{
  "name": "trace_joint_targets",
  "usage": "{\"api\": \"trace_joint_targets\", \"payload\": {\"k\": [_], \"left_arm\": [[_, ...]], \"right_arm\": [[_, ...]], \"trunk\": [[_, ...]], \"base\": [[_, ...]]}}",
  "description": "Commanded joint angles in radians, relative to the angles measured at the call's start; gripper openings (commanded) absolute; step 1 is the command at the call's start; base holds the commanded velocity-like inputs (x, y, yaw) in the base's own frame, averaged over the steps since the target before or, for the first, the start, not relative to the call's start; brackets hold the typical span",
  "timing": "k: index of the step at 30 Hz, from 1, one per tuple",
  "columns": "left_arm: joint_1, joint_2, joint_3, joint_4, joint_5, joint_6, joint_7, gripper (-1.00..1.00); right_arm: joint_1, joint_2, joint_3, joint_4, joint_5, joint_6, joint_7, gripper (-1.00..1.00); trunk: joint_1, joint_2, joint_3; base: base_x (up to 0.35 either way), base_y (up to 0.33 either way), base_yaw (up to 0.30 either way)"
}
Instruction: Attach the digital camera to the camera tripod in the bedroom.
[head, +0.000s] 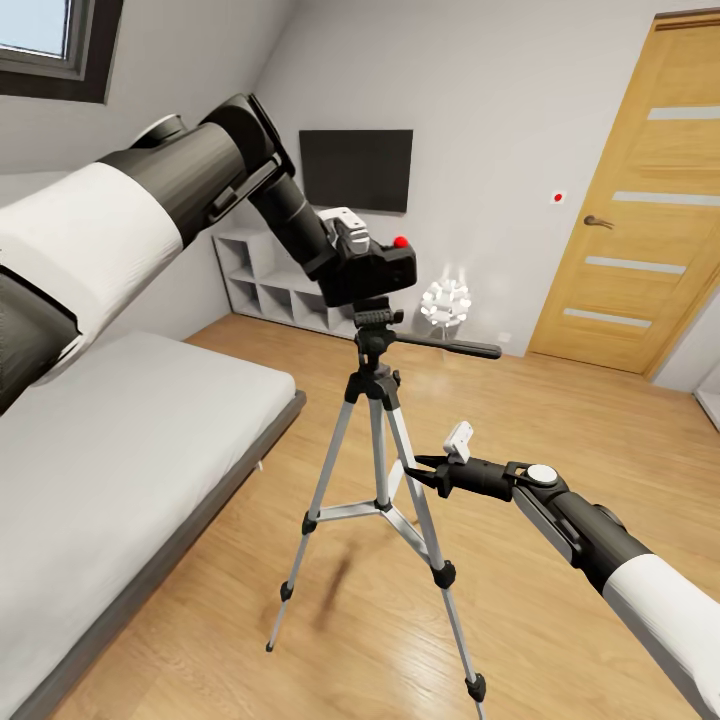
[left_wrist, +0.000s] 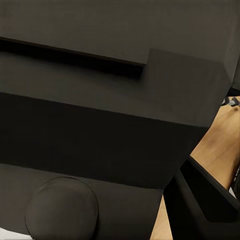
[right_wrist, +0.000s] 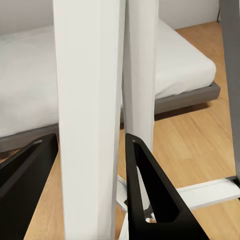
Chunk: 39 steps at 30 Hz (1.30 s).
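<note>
- The digital camera (head: 372, 268) is held by the left gripper (head: 345, 262) directly above the black head of the camera tripod (head: 378, 470), its underside at or just over the mounting plate; whether the two actually touch cannot be made out from the head view.
- The left gripper's fingers are largely masked by the camera body, so the exact grip is not seen, but the camera is carried between them clear of any other support.
- In the left wrist view the dark camera body (left_wrist: 110, 115) is seen at very close range, with a round knob low in the picture; a strip of wood floor (left_wrist: 217, 145) is left visible at one edge.
- The red dot on the camera's top is seen facing the door (head: 640, 200).
- The right gripper (head: 420, 470) is placed at one silver tripod leg, part-way up.
- In the right wrist view the leg (right_wrist: 90, 120) is seen between the two black fingers (right_wrist: 150, 195), which are spread to either side of it; whether they press on it cannot be told.
- The tripod's feet are cut off in part at the lower edge of the head view.
- The grey bed (head: 110, 450), the wall TV (head: 356, 170) and a small white spiky lamp (head: 446, 302) are seen behind.
</note>
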Motion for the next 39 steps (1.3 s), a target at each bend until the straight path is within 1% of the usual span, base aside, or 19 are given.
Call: {"api": "trace_joint_targets", "payload": {"k": [1,2,4,5,6,9,14,24,26,28,29,30,31,32,34,35,36,37,39], "left_arm": [[-0.001,-0.002,0.0,0.001,-0.008,0.009,-0.011,-1.0],[-0.001,-0.003,0.0,0.001,-0.008,0.009,-0.011,1.0],[-0.001,-0.004,0.0,0.004,-0.005,0.01,-0.011,1.0],[-0.002,-0.006,-0.001,0.01,0.057,0.008,0.058,1.0],[-0.001,-0.005,-0.001,0.01,0.085,0.008,0.075,1.0],[-0.001,-0.005,-0.001,0.01,0.108,0.007,0.083,1.0],[-0.001,-0.005,-0.001,0.01,0.118,0.007,0.087,1.0],[-0.002,-0.001,0.0,0.008,0.12,0.007,0.088,1.0],[-0.002,0.001,0.01,0.001,0.121,0.007,0.088,1.0],[-0.002,0.003,0.048,-0.002,0.122,0.007,0.089,1.0],[-0.002,0.006,0.095,-0.004,0.122,0.007,0.089,1.0],[-0.002,0.01,0.159,-0.006,0.122,0.007,0.091,1.0],[-0.002,0.016,0.234,-0.011,0.122,0.007,0.097,1.0],[-0.002,0.025,0.318,-0.024,0.121,0.007,0.108,1.0],[-0.002,0.056,0.476,-0.076,0.119,0.007,0.142,1.0],[-0.002,0.067,0.509,-0.091,0.119,0.007,0.149,1.0],[-0.002,0.092,0.56,-0.117,0.121,0.008,0.158,1.0],[-0.002,0.12,0.594,-0.138,0.124,0.009,0.164,1.0],[0.001,0.167,0.628,-0.162,0.126,0.014,0.169,1.0]], "right_arm": [[-0.001,-0.001,0.005,0.057,0.007,0.006,0.001,-1.0],[-0.001,-0.001,0.005,0.057,0.007,0.006,0.001,-1.0],[-0.001,-0.002,0.005,0.057,0.007,0.006,0.001,-1.0],[-0.001,-0.002,0.005,0.057,0.007,0.006,0.002,-1.0],[-0.001,-0.002,0.005,0.057,0.007,0.006,0.002,-1.0],[-0.001,-0.002,0.005,0.057,0.007,0.005,0.002,-1.0],[-0.001,-0.002,0.005,0.057,0.007,0.005,0.002,-1.0],[-0.001,-0.002,0.004,0.057,0.008,0.006,0.002,-1.0],[-0.001,-0.002,0.004,0.057,0.007,0.006,0.002,-1.0],[-0.001,-0.002,0.005,0.057,0.008,0.006,0.002,-1.0],[-0.001,-0.002,0.005,0.057,0.007,0.006,0.002,-1.0],[-0.001,-0.002,0.005,0.057,0.007,0.006,0.002,-1.0],[-0.001,-0.002,0.005,0.057,0.007,0.005,0.002,-1.0],[-0.001,-0.002,0.005,0.057,0.007,0.006,0.002,-1.0],[-0.001,-0.002,0.005,0.057,0.007,0.006,0.002,-1.0],[-0.001,-0.002,0.005,0.057,0.007,0.006,0.002,-1.0],[-0.001,-0.002,0.005,0.057,0.007,0.005,0.002,-1.0],[-0.001,-0.002,0.005,0.057,0.007,0.005,0.002,-1.0],[-0.001,-0.002,0.005,0.057,0.007,0.005,0.002,-1.0]], "trunk": [[0.001,-0.002,-0.002],[0.001,-0.002,-0.002],[0.001,-0.002,-0.002],[0.001,-0.002,-0.002],[0.001,-0.002,-0.002],[0.001,-0.002,-0.002],[0.001,-0.002,-0.002],[0.001,-0.002,-0.002],[0.001,-0.002,-0.002],[0.001,-0.002,-0.002],[0.001,-0.002,-0.002],[0.001,-0.002,-0.002],[0.001,-0.002,-0.002],[0.001,-0.002,-0.002],[0.001,-0.002,-0.002],[0.001,-0.002,-0.002],[0.001,-0.002,-0.002],[0.001,-0.002,-0.002],[0.001,-0.002,-0.002]], "base": [[0.0,0.0,0.0],[0.0,0.0,0.0],[0.0,0.0,0.0],[0.0,0.0,0.0],[0.0,0.0,0.0],[0.0,0.0,0.0],[0.0,0.0,0.0],[0.0,0.0,0.0],[0.0,0.0,0.0],[0.0,0.0,0.0],[0.0,0.0,0.0],[0.0,0.0,0.0],[0.0,0.0,0.0],[0.0,0.0,0.0],[0.0,0.0,0.0],[0.0,0.0,0.0],[0.0,0.0,0.0],[0.0,0.0,0.0],[0.0,0.0,0.0]]}}
